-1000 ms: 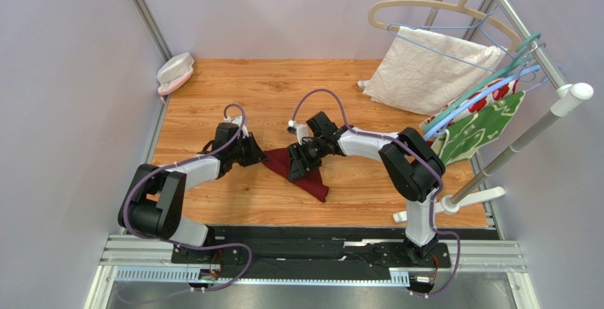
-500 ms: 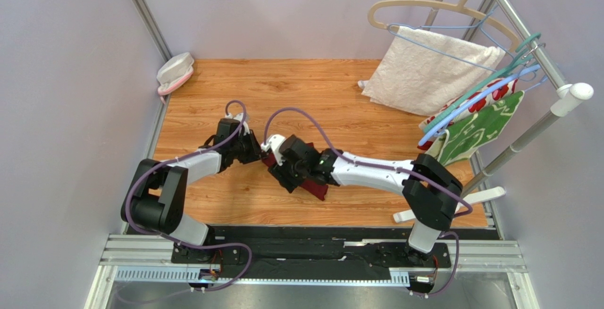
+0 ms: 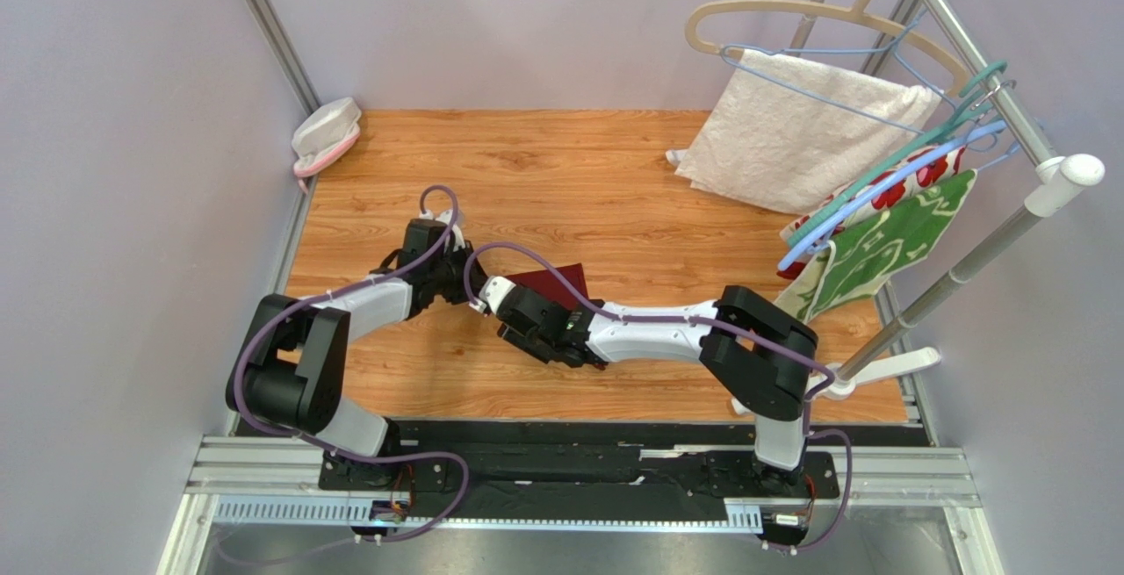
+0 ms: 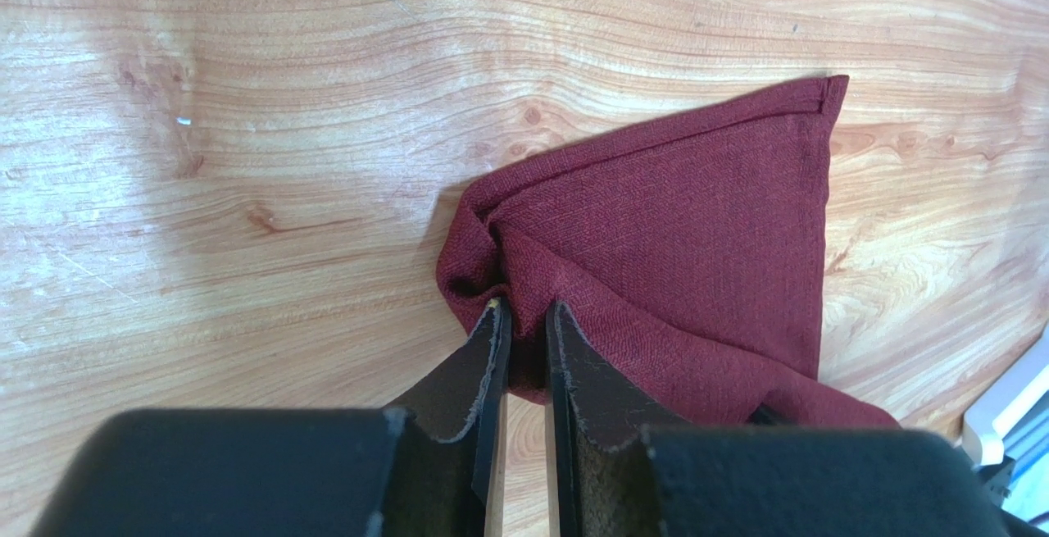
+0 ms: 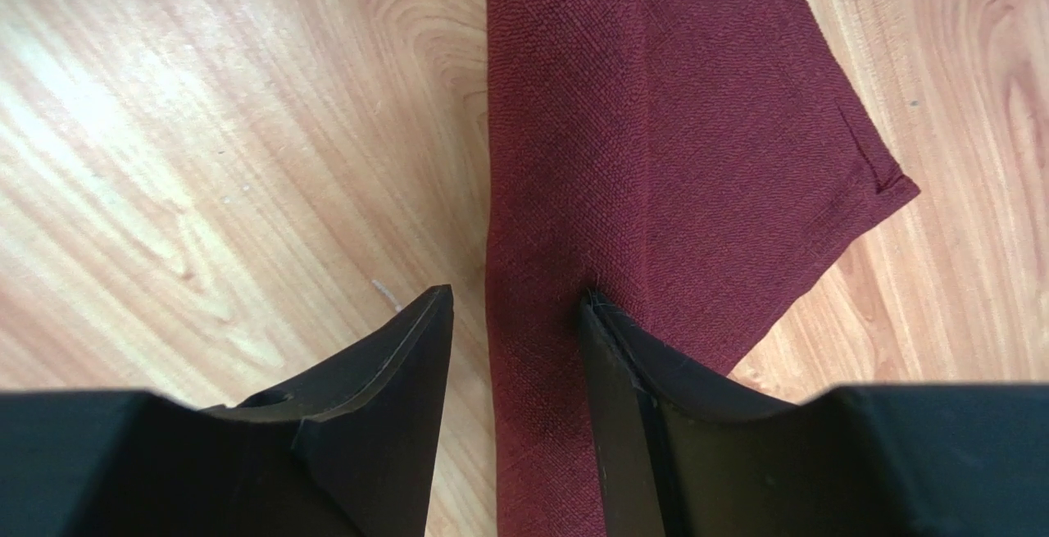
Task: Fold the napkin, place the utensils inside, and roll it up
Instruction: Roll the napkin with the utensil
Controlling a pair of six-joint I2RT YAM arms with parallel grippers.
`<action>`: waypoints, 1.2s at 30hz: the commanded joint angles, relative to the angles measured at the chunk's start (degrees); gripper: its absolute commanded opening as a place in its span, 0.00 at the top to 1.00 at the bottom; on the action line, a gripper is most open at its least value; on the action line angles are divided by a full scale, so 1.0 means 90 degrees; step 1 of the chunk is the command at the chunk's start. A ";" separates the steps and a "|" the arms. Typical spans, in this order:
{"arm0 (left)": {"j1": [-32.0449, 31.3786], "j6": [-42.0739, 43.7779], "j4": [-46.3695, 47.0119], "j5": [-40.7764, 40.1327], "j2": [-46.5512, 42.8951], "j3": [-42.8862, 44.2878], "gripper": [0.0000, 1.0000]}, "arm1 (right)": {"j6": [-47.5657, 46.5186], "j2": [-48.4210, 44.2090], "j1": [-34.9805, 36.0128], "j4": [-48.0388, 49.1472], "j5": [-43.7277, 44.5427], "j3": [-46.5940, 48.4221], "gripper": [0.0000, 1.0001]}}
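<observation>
Swung leftward across the table (image 3: 594, 167) since a second ago, right gripper (image 5: 517, 301) stands half-open astride a ridge of the napkin (image 5: 690, 131); left gripper (image 4: 523, 310) pinches its bunched corner

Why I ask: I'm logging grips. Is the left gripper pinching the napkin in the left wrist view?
Yes, the left gripper has its jaws nearly together on a bunched fold at the edge of the maroon napkin.

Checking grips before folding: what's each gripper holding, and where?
The left gripper pinches the dark red cloth napkin at a bunched corner; right gripper straddles its fold, jaws open.
</observation>
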 commanded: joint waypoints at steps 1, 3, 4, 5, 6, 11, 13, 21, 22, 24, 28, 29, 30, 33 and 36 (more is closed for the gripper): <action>0.0019 0.0140 -0.0044 0.0084 0.0039 0.0204 0.81 | -0.0170 0.0379 -0.0029 0.0172 0.0288 0.0099 0.53; 0.0019 0.0150 0.0005 0.0181 0.0010 0.0184 0.78 | -0.0170 0.0467 -0.0087 0.0182 0.0162 0.0099 0.53; 0.0019 0.0150 0.0063 0.0211 0.0001 0.0175 0.77 | -0.0161 0.0486 -0.0107 0.0201 0.0122 0.0089 0.53; 0.0019 0.0160 0.0083 0.0230 -0.0028 0.0174 0.74 | -0.0151 0.0516 -0.0155 0.0202 0.0054 0.0080 0.53; 0.0019 0.0170 0.0093 0.0260 -0.0058 0.0174 0.72 | -0.0151 0.0535 -0.0195 0.0202 0.0005 0.0051 0.53; 0.0019 0.0228 0.0025 0.0231 -0.0214 0.0243 0.51 | -0.0053 0.0545 -0.0526 0.0231 -0.0773 -0.0028 0.55; 0.0019 0.0238 -0.0083 0.0182 -0.0282 0.0291 0.44 | 0.0005 0.0604 -0.0721 0.0182 -0.1078 -0.0028 0.60; 0.0029 0.0326 -0.0687 -0.0794 -0.1327 0.0311 0.33 | 0.0366 0.0780 -0.1230 -0.0354 -0.2718 0.0118 0.82; 0.0029 0.0336 -0.0717 -0.0882 -0.1531 0.0272 0.33 | 0.0425 0.0770 -0.1317 -0.0423 -0.3068 0.0167 0.83; 0.0029 0.0365 -0.0805 -0.1068 -0.1727 0.0166 0.32 | 0.0532 0.0750 -0.1405 -0.0608 -0.3431 0.0216 0.85; 0.0029 0.0365 -0.0835 -0.1068 -0.2069 -0.0040 0.32 | 0.1001 0.0633 -0.1669 -0.0716 -0.4454 0.0324 0.87; 0.0039 0.0375 -0.0835 -0.1030 -0.2089 -0.0079 0.32 | 0.1060 0.0643 -0.1728 -0.0736 -0.4661 0.0401 0.87; 0.0039 0.0375 -0.0825 -0.1010 -0.2099 -0.0147 0.32 | 0.1128 0.0653 -0.1786 -0.0784 -0.4847 0.0450 0.87; 0.0039 0.0365 -0.0738 -0.0971 -0.2060 -0.0274 0.32 | 0.1382 0.0759 -0.1972 -0.0892 -0.5394 0.0645 0.87; 0.0029 0.0346 -0.0640 -0.0922 -0.1982 -0.0362 0.32 | 0.1606 0.0935 -0.2187 -0.0912 -0.5853 0.0782 0.88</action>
